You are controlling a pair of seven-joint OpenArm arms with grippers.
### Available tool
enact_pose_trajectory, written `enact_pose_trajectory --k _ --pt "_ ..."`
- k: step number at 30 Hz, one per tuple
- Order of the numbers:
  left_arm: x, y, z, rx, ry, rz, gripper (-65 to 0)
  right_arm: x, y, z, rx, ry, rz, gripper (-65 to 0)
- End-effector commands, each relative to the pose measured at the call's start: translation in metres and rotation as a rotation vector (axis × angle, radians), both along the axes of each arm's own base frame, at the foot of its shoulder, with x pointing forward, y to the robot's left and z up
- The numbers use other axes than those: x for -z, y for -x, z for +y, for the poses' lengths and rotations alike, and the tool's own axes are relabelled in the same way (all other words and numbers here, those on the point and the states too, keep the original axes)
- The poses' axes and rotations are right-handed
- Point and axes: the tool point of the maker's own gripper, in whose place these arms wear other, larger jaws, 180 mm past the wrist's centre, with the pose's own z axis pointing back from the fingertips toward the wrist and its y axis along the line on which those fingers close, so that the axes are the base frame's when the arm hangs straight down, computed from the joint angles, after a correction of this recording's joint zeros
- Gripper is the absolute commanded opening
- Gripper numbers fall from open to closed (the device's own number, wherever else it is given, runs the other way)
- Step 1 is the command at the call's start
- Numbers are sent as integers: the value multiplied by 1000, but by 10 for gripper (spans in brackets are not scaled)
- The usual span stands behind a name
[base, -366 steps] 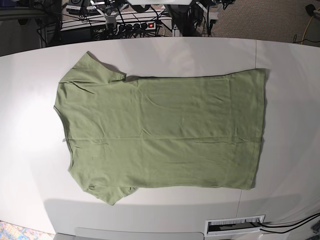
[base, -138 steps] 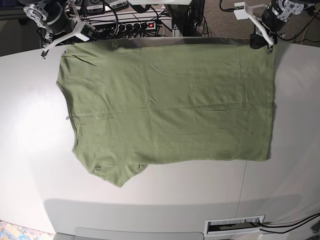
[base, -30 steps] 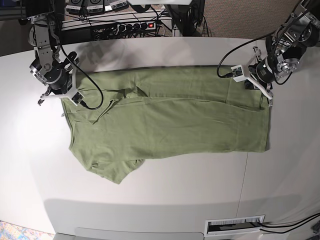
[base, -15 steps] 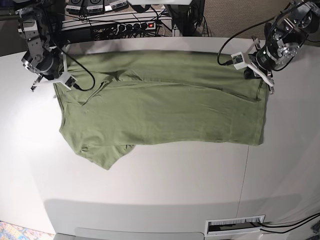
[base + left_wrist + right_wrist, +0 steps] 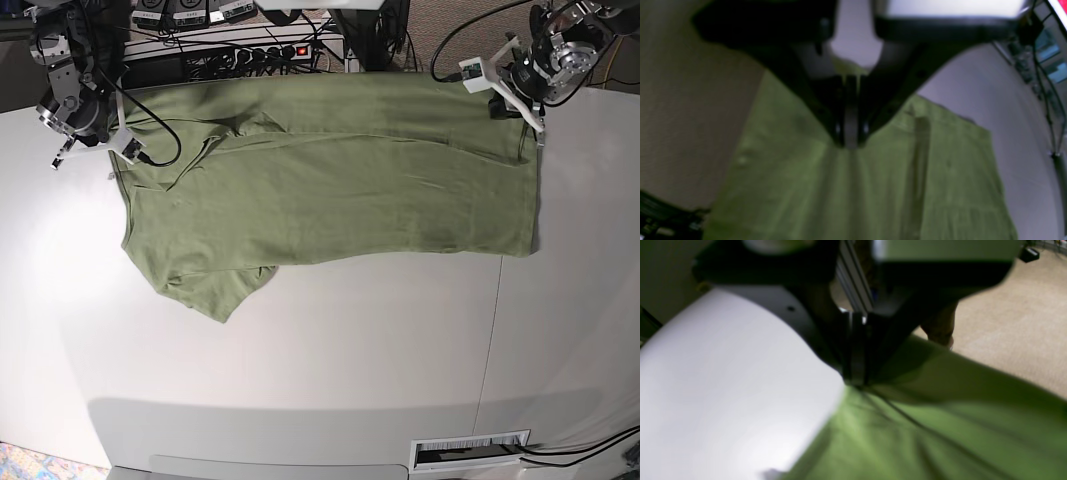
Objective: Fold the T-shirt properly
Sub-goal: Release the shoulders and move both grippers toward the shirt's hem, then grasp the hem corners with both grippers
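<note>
The T-shirt (image 5: 330, 175) lay stretched along the far edge of the counter (image 5: 320, 370), its far hem running right at that edge above the cables behind. The left gripper (image 5: 533, 127) was clamped on cloth near the far right corner; its wrist camera showed the jaws pressed together with green fabric caught between them. The right gripper (image 5: 117, 150) pinched the shirt at the far left corner, jaws likewise closed on a bunch of knit that fanned out in creases below.

From where I stood, the worry was the far edge: pulled any further back, the cloth could slide over it and drag or snag on the wiring. The grips also looked shallow, on soft knit, so a sharp tug might slip a corner free and leave the shirt skewed. One sleeve (image 5: 215, 295) lay spread out on the near side.

Toward the near edge the white surface lay bare, giving plenty of room to draw the fabric forward.
</note>
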Motion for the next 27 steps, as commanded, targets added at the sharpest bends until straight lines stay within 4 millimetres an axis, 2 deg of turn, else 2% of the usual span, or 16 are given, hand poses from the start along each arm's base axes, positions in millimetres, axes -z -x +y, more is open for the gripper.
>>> enact_pose_trajectory --k 1,5,10,13,17,19,21,24,27 --pt "0 2 13 -3 -59 7 -650 -17 -14 -5 -18 23 -58 -650" --pt "-25 -23 12 -29 -49 -99 -650 -32 -30 -3 -26 -8 -146 -650" --pt "-68 -56 10 -95 9 -212 -650 -46 -42 -10 -14 -25 -218 -650" --pt "-96 -83 11 -161 128 -272 -650 -48 -46 -5 -6 -75 -239 -650" --pt "-123 -127 32 -331 339 -301 -650 -44 -49 12 30 -173 -245 -650" --pt "-123 -143 51 -408 393 -287 -645 -42 -52 21 43 -220 -258 -650" --pt "-118 -158 69 -471 439 -273 -579 -42 -55 27 54 -246 -274 -650" --pt "-108 -175 90 -580 533 -235 -497 -42 -61 36 68 -283 -299 -557" --pt "-97 -186 96 -636 638 -160 -456 -43 -66 42 73 -311 -316 -489"
